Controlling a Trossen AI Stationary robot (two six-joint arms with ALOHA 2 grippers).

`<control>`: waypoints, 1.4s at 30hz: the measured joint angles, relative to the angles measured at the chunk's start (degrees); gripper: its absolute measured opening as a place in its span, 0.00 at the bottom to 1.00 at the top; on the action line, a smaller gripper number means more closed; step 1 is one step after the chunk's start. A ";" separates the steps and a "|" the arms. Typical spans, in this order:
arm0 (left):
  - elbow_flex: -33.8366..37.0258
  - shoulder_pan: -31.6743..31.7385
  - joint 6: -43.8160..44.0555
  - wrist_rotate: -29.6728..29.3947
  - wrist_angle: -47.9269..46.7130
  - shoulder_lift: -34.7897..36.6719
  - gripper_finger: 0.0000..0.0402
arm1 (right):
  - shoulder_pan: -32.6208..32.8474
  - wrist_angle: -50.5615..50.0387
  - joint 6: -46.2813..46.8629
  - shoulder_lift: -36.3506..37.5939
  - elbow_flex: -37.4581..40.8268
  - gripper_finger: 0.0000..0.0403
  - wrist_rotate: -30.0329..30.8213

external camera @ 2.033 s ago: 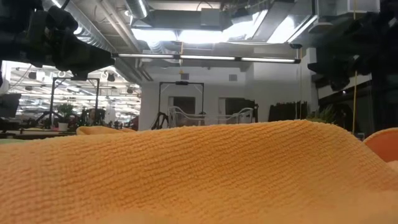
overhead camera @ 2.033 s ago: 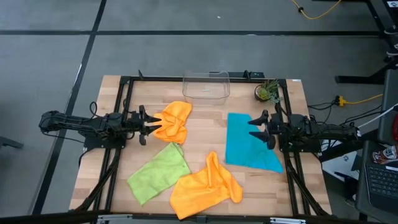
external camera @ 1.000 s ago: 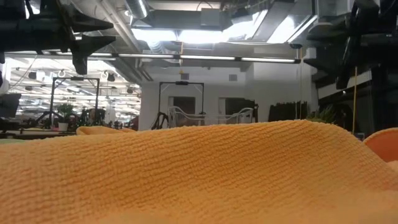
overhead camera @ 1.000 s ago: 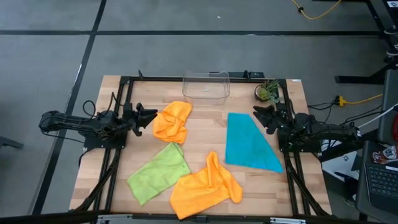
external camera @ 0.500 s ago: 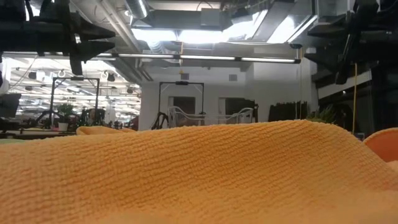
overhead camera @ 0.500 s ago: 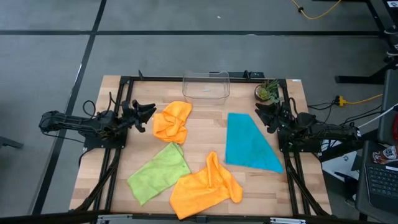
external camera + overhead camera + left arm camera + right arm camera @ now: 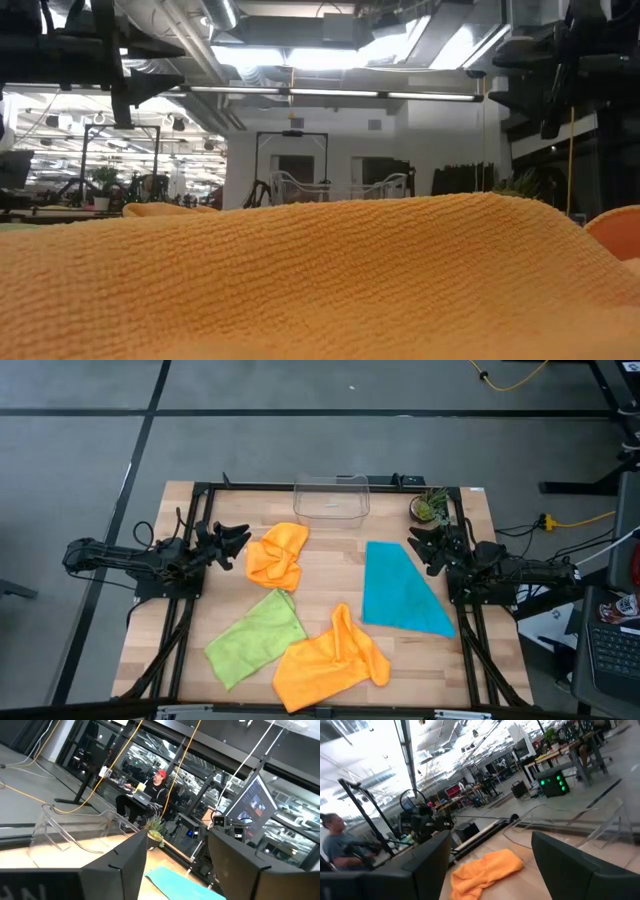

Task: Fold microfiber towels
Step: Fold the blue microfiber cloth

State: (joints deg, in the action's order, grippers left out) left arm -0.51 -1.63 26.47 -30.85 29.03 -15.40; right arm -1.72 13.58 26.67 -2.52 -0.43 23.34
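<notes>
In the high view four microfiber towels lie on the wooden table. A crumpled orange one (image 7: 277, 556) is at the far left and a lime green one (image 7: 256, 637) at the near left. A second rumpled orange one (image 7: 332, 658) is near the front edge, and a flat teal one (image 7: 402, 590) is on the right. My left gripper (image 7: 236, 542) stands open at the left side, just left of the far orange towel and above the table. My right gripper (image 7: 422, 546) stands open at the right side, by the teal towel's far corner. Neither has anything between its fingers.
A clear plastic bin (image 7: 331, 498) stands at the far edge in the middle. A small potted plant (image 7: 431, 508) sits at the far right corner. A black frame (image 7: 200, 500) runs around the table. In the low view the near orange towel (image 7: 320, 280) fills the lower half.
My left gripper has rolled at the wrist and moved up and toward the far side, and its fingers have spread wider. My right gripper has rolled a little and also moved up and toward the far side. The towels have not moved.
</notes>
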 joint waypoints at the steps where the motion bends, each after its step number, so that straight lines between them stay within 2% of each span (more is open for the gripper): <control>1: 0.00 0.00 0.00 0.00 -0.01 0.00 0.53 | 0.00 0.09 0.78 0.00 0.00 0.69 -0.02; 5: 0.00 -0.02 2.14 0.00 0.01 0.00 0.52 | 0.00 2.09 11.21 0.00 0.00 0.69 0.66; 8: 0.00 0.00 2.85 0.00 -0.01 0.00 0.52 | 0.00 1.46 15.26 -0.29 -0.65 0.69 -2.33; 13: -0.02 -0.02 2.92 0.04 -0.04 -1.07 0.52 | 0.02 0.36 12.84 -6.13 -7.28 0.69 -4.48; 16: -0.02 -0.02 2.98 0.02 -0.01 -2.28 0.52 | 0.00 -5.54 9.56 -13.33 -14.18 0.69 -7.14; 19: -0.02 -0.02 3.51 0.02 -0.02 -3.54 0.52 | 0.05 -19.33 10.36 -23.17 -22.53 0.69 -11.66; 22: -0.02 -0.01 4.91 0.00 -0.02 -4.18 0.52 | 0.70 -30.92 13.93 -34.18 -29.91 0.69 -19.83; 26: -0.02 -0.02 4.91 0.00 -0.03 -4.17 0.52 | 3.71 -34.40 12.16 -47.55 -36.38 0.69 -30.27; 31: -0.02 -0.02 3.45 0.00 -0.03 -4.17 0.52 | 7.24 -35.16 1.93 -60.36 -40.42 0.69 -31.43; 34: -0.02 -0.02 1.87 0.00 -0.36 -4.17 0.52 | 8.60 -34.98 -1.15 -66.12 -41.23 0.69 -31.17; 39: -0.02 -0.02 0.09 -0.02 -0.84 -4.17 0.52 | 11.70 -34.58 -0.81 -74.31 -41.40 0.69 -30.65; 42: -0.02 -0.02 -0.08 -0.90 -1.62 -4.17 0.52 | 13.53 -34.22 3.75 -78.69 -41.40 0.69 -29.59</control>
State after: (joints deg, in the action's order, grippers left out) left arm -0.54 -1.65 26.39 -31.75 27.41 -19.57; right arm 11.81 -20.64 30.42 -81.21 -41.82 -6.25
